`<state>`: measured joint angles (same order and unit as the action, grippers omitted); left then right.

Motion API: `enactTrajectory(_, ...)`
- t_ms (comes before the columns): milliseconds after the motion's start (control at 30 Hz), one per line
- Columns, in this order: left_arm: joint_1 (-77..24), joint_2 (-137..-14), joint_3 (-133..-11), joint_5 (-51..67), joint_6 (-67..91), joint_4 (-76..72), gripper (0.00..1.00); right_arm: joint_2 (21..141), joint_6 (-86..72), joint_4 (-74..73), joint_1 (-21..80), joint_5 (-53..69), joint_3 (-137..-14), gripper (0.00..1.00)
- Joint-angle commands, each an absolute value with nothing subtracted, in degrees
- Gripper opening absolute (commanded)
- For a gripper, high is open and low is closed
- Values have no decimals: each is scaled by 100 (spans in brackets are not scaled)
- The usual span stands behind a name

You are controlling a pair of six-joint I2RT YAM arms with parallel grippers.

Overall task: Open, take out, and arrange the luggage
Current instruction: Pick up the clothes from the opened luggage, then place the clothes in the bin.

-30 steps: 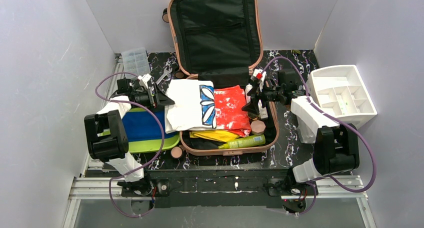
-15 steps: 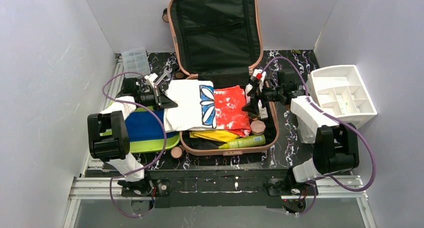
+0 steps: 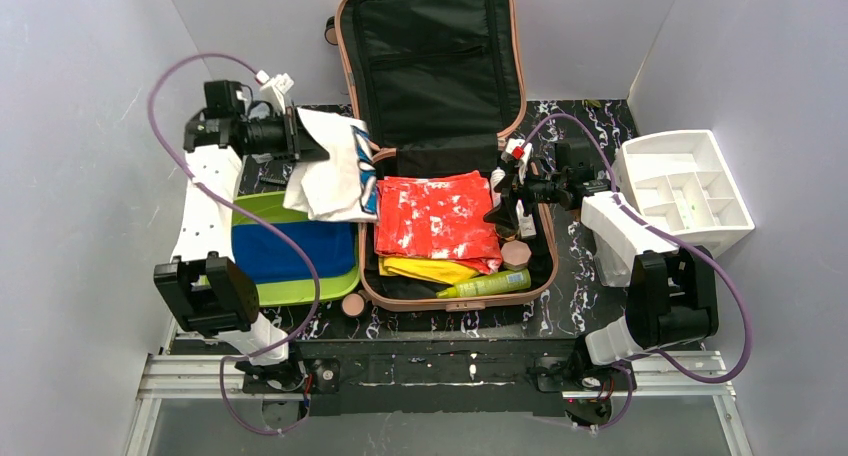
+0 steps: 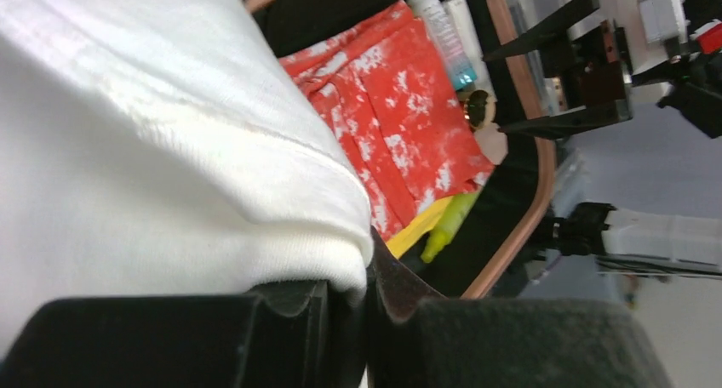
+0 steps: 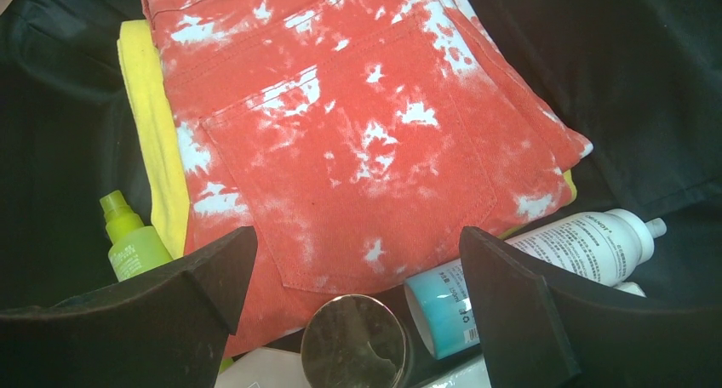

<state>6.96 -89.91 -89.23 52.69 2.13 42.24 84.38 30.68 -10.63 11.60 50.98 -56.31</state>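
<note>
The luggage (image 3: pixel 430 86) is a salmon-pink suitcase lying open, its black-lined lid leaning on the back wall. My left gripper (image 3: pixel 296 138) is shut on a white shirt (image 3: pixel 330 166) and holds it in the air left of the lid. In the left wrist view the shirt (image 4: pixel 153 150) is pinched between the fingers of the left gripper (image 4: pixel 368 294). Red-and-white trousers (image 3: pixel 435 216) lie on top in the case, over a yellow cloth (image 3: pixel 430 270) and beside a green bottle (image 3: pixel 490 284). My right gripper (image 5: pixel 353 260) stands open over a gold-lidded jar (image 5: pixel 353 341) and a white bottle (image 5: pixel 545 260).
A lime-green tray (image 3: pixel 300 294) with a blue cloth (image 3: pixel 285 251) sits left of the case, under the hanging shirt. A white drawer organizer (image 3: pixel 685 191) stands at the right. A suitcase wheel sticks out by the case's front left corner.
The left gripper shut on the white shirt and lifted it up and to the back left, out of the case, uncovering the red trousers. The right arm has not moved.
</note>
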Motion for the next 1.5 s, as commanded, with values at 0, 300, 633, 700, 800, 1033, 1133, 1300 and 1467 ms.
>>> enactTrajectory(0, 662, -9044, -10421, 4338, -1444, 6793, 0, 8324, 3173, -1164, 1125, 5226, -5722, 98)
enactTrajectory(300, 519, -9179, -11925, 2887, -3221, 8899, 0, 8290, 3168, -1178, 1130, 5323, -5735, 98)
enactTrajectory(633, 85, -8625, -12332, 1174, -4499, 9646, 0, 8161, 3155, -1170, 1134, 5412, -5730, 98)
enactTrajectory(700, -241, -8466, -12274, 792, -4712, 9637, 0, 8141, 3145, -1169, 1134, 5422, -5726, 98)
enactTrajectory(800, -460, -8126, -11990, 316, -5003, 9528, 0, 8106, 3126, -1165, 1134, 5439, -5723, 98)
enactTrajectory(1033, -776, -6791, -10741, 80, -6331, 9576, 0, 8032, 3071, -1108, 1134, 5454, -5690, 98)
enactTrajectory(1133, -791, -6004, -10142, -146, -6937, 9365, 0, 7987, 3037, -1071, 1134, 5453, -5677, 98)
enactTrajectory(1300, -791, -4827, -9425, 482, -8010, 9522, 0, 7985, 2982, -1011, 1134, 5428, -5660, 98)
enactTrajectory(1467, -791, -4360, -8846, 931, -8144, 9642, 0, 7964, 2979, -995, 1125, 5380, -5638, 98)
